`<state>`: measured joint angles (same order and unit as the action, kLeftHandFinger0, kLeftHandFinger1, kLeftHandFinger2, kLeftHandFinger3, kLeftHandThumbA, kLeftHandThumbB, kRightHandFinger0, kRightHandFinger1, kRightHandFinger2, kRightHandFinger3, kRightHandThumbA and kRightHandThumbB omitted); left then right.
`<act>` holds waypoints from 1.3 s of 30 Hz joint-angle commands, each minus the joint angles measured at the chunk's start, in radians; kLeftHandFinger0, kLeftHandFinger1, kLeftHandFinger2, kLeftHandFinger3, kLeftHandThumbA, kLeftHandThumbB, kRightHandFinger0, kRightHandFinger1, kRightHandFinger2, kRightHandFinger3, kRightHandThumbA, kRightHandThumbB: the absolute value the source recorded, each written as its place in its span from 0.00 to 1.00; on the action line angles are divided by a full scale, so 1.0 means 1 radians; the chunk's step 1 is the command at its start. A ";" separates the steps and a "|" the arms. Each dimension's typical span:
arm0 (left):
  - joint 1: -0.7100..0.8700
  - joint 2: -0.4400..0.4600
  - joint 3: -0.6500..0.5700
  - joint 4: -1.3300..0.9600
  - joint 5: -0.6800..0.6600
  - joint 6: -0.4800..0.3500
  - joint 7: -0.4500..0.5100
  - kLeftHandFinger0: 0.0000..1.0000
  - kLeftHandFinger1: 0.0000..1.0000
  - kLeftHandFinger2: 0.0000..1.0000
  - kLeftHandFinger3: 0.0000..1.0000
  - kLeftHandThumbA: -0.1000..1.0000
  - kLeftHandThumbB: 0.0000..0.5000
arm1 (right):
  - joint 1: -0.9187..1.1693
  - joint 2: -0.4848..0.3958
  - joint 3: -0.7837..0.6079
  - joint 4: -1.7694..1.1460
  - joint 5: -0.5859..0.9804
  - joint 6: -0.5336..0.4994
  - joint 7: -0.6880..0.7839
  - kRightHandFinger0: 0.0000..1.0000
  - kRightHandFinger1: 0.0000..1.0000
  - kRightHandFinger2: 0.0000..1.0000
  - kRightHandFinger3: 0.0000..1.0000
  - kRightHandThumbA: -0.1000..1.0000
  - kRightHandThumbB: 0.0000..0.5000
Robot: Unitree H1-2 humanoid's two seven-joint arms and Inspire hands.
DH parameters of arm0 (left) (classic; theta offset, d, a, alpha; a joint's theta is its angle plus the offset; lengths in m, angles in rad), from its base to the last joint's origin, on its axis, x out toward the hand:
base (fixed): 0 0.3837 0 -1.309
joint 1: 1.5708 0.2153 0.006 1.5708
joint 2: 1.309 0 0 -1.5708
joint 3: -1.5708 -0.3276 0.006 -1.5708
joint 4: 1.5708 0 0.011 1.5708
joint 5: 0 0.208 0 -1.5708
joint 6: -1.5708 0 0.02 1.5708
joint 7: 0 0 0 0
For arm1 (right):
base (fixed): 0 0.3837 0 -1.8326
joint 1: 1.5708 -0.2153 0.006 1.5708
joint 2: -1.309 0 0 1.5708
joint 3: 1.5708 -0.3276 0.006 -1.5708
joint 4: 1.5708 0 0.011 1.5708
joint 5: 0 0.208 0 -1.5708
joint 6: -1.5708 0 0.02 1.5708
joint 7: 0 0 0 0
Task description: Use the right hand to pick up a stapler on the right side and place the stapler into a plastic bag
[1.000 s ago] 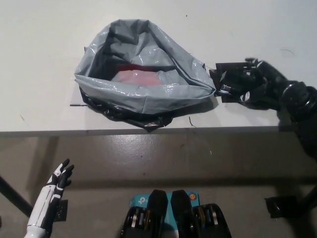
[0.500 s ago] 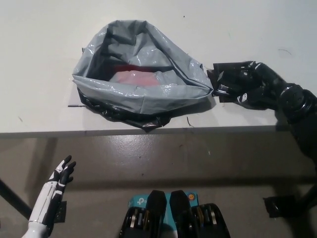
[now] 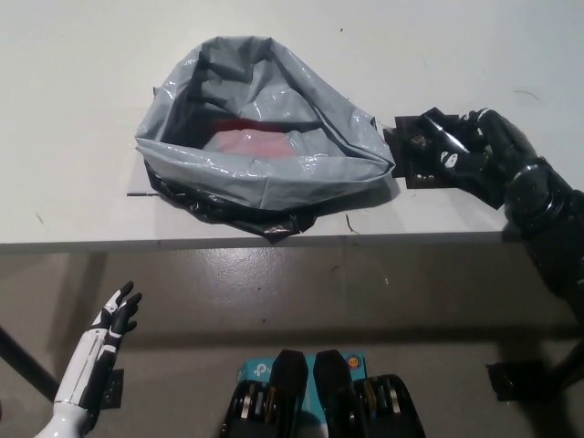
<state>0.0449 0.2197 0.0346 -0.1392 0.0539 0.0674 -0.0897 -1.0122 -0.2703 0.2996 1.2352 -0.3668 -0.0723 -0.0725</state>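
A black stapler [image 3: 411, 151] lies beside a crinkled, glossy grey plastic bag [image 3: 265, 178]. The black right hand [image 3: 470, 155] covers it; its grip is unclear. The white left hand [image 3: 116, 313] hangs low, spread.

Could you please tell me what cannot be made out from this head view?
- Stapler: black under the black right hand, so its shape and whether it is gripped or lifted cannot be told.
- Red item in the plastic bag: only a patch shows; the bag's folds hide the rest.
- Left hand, resting at lower left: its arm is cut off by the bottom edge.
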 commanded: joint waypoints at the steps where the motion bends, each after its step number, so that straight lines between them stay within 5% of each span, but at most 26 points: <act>1: -0.014 0.011 0.005 -0.023 -0.009 -0.015 -0.008 1.00 1.00 1.00 1.00 1.00 0.00 | 0.005 -0.010 -0.005 0.016 0.002 -0.044 -0.022 0.06 0.41 0.66 0.64 0.34 0.34; 3: -0.015 0.012 0.006 -0.023 -0.010 -0.013 -0.009 1.00 1.00 1.00 1.00 1.00 0.00 | 0.007 -0.010 -0.027 0.014 0.028 -0.050 -0.009 0.06 0.41 0.66 0.63 0.32 0.34; 6: -0.019 0.012 0.006 -0.019 -0.006 -0.017 -0.006 1.00 1.00 1.00 1.00 1.00 0.00 | -0.003 -0.004 -0.165 0.016 0.181 -0.031 0.093 0.16 0.53 0.72 0.48 0.27 0.33; 7: -0.019 0.011 0.006 -0.019 -0.007 -0.017 -0.006 1.00 1.00 1.00 1.00 1.00 0.00 | -0.013 0.003 -0.235 0.024 0.242 0.007 0.118 0.18 0.54 0.75 0.51 0.28 0.40; 10: -0.020 0.012 0.007 -0.017 -0.010 -0.019 -0.007 1.00 1.00 1.00 1.00 1.00 0.00 | -0.046 0.018 -0.458 0.046 0.441 0.118 0.206 0.02 0.37 0.71 0.59 0.23 0.40; 12: -0.020 0.010 0.009 -0.017 -0.016 -0.022 -0.008 1.00 1.00 1.00 1.00 1.00 0.00 | -0.058 0.019 -0.577 0.059 0.542 0.157 0.286 0.00 0.27 0.61 0.70 0.19 0.30; 14: -0.022 0.010 0.008 -0.011 -0.015 -0.026 -0.008 1.00 1.00 1.00 1.00 1.00 0.00 | -0.077 0.017 -0.681 0.068 0.622 0.234 0.316 0.00 0.25 0.60 0.73 0.18 0.36; 24: -0.032 0.011 0.009 -0.014 -0.023 -0.020 -0.013 1.00 1.00 1.00 1.00 1.00 0.00 | -0.097 0.029 -0.797 0.042 0.635 0.277 0.407 0.00 0.25 0.55 0.77 0.34 0.23; 39: -0.032 0.015 0.010 -0.017 -0.016 -0.014 -0.010 1.00 1.00 1.00 1.00 1.00 0.00 | -0.129 0.072 -0.781 -0.094 0.657 0.398 0.448 0.00 0.25 0.58 0.77 0.35 0.30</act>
<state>0.0252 0.2201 0.0372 -0.1337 0.0472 0.0673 -0.0907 -1.0445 -0.1938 -0.5076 1.2233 0.2286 0.2718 0.2950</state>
